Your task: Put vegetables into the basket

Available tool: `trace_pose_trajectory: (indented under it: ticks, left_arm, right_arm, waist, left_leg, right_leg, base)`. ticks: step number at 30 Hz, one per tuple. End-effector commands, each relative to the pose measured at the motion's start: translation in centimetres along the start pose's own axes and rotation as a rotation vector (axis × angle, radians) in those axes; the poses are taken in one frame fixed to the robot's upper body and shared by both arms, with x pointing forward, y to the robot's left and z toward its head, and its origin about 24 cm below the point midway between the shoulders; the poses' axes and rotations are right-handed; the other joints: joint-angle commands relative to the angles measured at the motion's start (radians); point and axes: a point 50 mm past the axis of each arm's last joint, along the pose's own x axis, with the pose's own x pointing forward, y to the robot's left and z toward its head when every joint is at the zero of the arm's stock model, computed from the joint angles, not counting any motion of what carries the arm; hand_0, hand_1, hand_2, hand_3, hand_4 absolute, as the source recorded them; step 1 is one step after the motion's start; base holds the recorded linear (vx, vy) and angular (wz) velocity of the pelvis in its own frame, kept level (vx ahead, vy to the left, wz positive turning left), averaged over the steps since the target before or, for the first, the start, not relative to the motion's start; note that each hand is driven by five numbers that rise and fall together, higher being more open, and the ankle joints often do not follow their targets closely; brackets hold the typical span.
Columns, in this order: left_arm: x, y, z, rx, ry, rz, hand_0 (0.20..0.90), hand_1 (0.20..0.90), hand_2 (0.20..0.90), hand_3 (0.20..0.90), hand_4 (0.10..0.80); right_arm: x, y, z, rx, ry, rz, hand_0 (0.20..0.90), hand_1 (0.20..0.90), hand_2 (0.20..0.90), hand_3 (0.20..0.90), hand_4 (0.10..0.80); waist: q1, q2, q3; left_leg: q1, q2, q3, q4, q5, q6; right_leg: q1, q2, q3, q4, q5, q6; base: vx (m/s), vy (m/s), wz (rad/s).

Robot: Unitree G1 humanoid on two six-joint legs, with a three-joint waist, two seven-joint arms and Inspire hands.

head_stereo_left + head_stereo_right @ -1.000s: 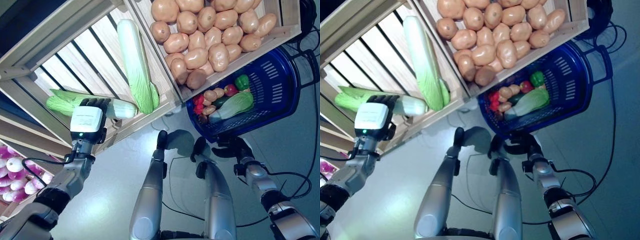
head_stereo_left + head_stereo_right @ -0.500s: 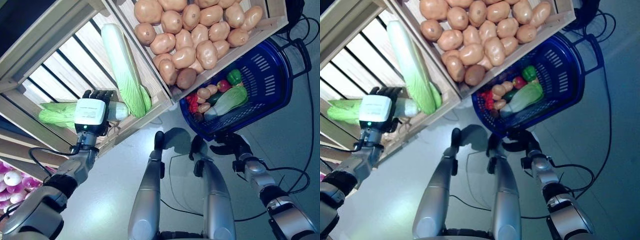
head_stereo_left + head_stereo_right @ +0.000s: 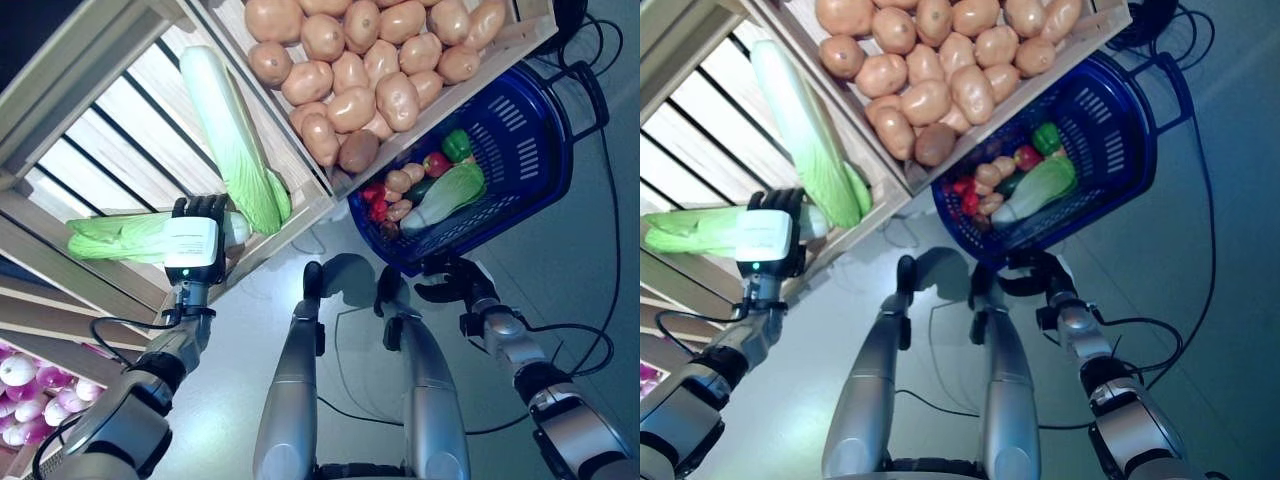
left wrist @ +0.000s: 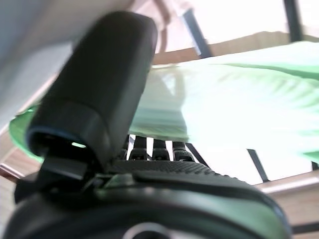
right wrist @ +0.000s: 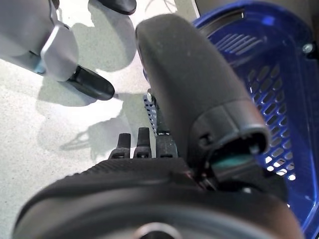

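My left hand (image 3: 193, 243) is open against a pale green napa cabbage (image 3: 112, 234) in the slatted wooden crate (image 3: 92, 150); its thumb (image 4: 97, 97) and fingers are spread. A second napa cabbage (image 3: 228, 135) lies in the same crate, just beside the hand. My right hand (image 3: 454, 284) is open beside the near rim of the blue basket (image 3: 525, 140). The basket holds a cabbage (image 3: 446, 193), a green pepper (image 3: 457, 145), red vegetables and small potatoes.
A wooden crate full of potatoes (image 3: 365, 60) stands right above the basket. Purple onions (image 3: 25, 420) show on a lower shelf at the far left. Grey floor lies below the crates.
The whole picture has shifted, so the camera moved. Relative to the crate, my left hand has come nearer the second cabbage's leafy end. The right hand stays open.
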Motion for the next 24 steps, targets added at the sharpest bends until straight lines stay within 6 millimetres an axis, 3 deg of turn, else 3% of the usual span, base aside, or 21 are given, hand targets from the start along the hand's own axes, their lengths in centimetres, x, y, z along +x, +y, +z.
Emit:
trace_pose_trajectory:
  ticks: [1,10,11,12,13,24]
  left_arm:
    - [0.9,1.7,-2.2,-0.04,0.185,0.183,0.9,0.9,0.9,0.9,0.8]
    - [1.5,1.9,-1.9,-0.124,0.317,0.267,0.9,0.9,0.9,0.9,0.8]
    - [1.5,2.0,-2.0,-0.131,0.327,0.276,0.601,0.601,0.601,0.601,0.601]
    - [1.8,2.2,-2.0,-0.136,0.331,0.286,0.516,0.516,0.516,0.516,0.544]
    - [2.0,2.4,-2.1,-0.141,0.333,0.296,0.3,0.3,0.3,0.3,0.4]
    - [3.4,3.4,-2.4,-0.142,0.328,0.333,0.3,0.3,0.3,0.3,0.4]
  right_arm:
    - [-0.7,-0.8,-1.4,-0.068,0.025,-0.002,0.9,0.9,0.9,0.9,0.8]
    - [-0.6,0.1,-1.2,-0.029,0.016,0.002,0.9,0.9,0.9,0.9,0.8]
    - [-0.6,0.2,-1.2,-0.023,0.012,0.005,0.9,0.9,0.9,0.9,0.8]
    - [-0.5,0.3,-1.0,-0.021,0.008,0.008,0.9,0.9,0.9,0.9,0.8]
    - [-0.5,0.4,-0.9,-0.015,0.002,0.008,0.9,0.9,0.9,0.9,0.8]
    - [-0.5,1.1,-0.7,0.0,-0.008,0.008,0.9,0.9,0.9,0.9,0.8]
  waist:
    - [0.001,-0.006,-0.005]
    - [0.0,-0.04,-0.005]
    - [0.0,-0.044,-0.005]
    - [-0.001,-0.048,-0.005]
    - [-0.001,-0.051,-0.005]
    - [-0.007,-0.071,-0.005]
  left_leg:
    - [-0.079,0.004,0.006,0.042,0.049,-0.01]
    - [-0.112,0.002,-0.012,0.054,0.05,-0.012]
    - [-0.113,0.0,-0.015,0.055,0.05,-0.012]
    - [-0.115,0.001,-0.016,0.055,0.051,-0.013]
    - [-0.118,0.001,-0.016,0.055,0.052,-0.014]
    - [-0.122,-0.004,-0.018,0.055,0.047,-0.014]
  right_leg:
    - [0.051,-0.002,-0.004,-0.012,0.009,0.024]
    - [0.02,0.007,-0.003,0.005,0.01,0.02]
    - [0.017,0.008,-0.003,0.005,0.013,0.02]
    - [0.016,0.009,-0.003,0.003,0.015,0.02]
    - [0.014,0.009,-0.002,0.001,0.017,0.02]
    - [0.011,0.016,-0.001,-0.009,0.023,0.019]
  base:
    - [0.0,0.0,0.0]
    - [-0.009,-0.047,-0.01]
    - [-0.001,-0.027,0.03]
    - [-0.005,-0.04,0.04]
    - [-0.012,-0.036,0.02]
    - [0.0,0.0,0.0]
